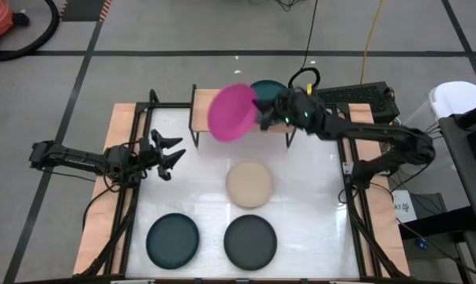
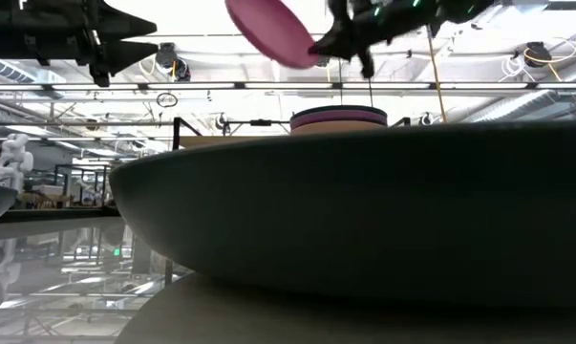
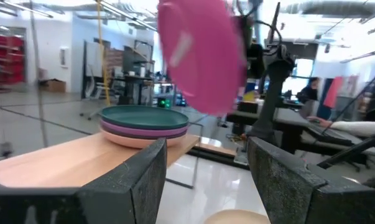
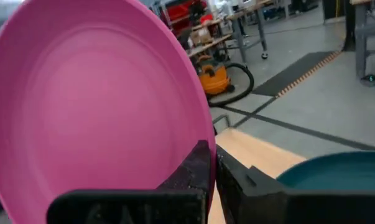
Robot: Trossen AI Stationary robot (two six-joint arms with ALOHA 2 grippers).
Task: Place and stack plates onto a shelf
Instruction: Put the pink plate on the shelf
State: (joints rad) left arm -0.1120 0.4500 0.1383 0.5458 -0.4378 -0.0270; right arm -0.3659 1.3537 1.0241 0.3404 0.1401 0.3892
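while the magenta plate [image 1: 230, 112] hangs tilted above the shelf [image 1: 202, 106], it heads for stacking.
right gripper [image 1: 263, 111] pinches its rim, beside the teal-topped stack [image 3: 143, 124]; left gripper [image 1: 168, 152] waits spread, left.

The high view looks straight down from well above the white surface [image 1: 301, 181], taking in both arms, the shelf [image 1: 202, 106] at the far edge and the surrounding floor. The low view sits at surface height, so near a dark grey plate [image 2: 364, 210] that its rim fills most of the picture, and faces level across toward the shelf and the room's ceiling. The left wrist view looks forward past its own two fingers [image 3: 137, 180] toward the shelf from close by. The right wrist view looks past its fingers [image 4: 196, 180] almost against the magenta plate [image 4: 81, 106]. All four views share that magenta plate; the stack on the shelf [image 3: 143, 124] shows in each too.
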